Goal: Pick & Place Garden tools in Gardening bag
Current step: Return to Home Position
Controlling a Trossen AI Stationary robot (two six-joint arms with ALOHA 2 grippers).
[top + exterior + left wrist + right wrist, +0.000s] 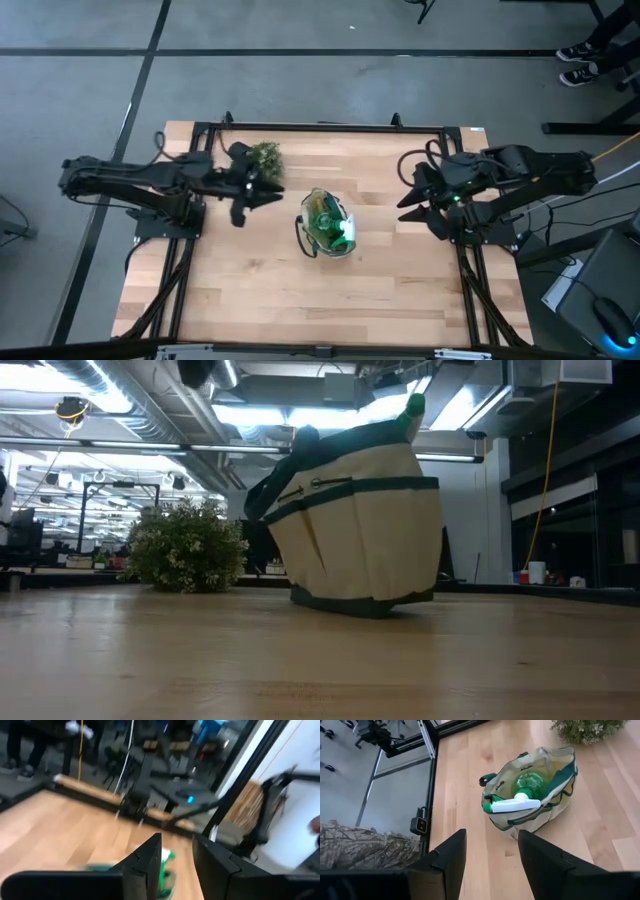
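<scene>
Either side of the gardening bag [370,530], my right pincer [491,834] is hanging released, my left pincer [177,840] seemingly likewise.

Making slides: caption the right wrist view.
Green plastic spray bottle inside beige canvas bag with green trim; right gripper open.

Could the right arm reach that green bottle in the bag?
Probably yes: the bottle lies on top in the open bag, with only bare table between it and the open right claw.
</scene>
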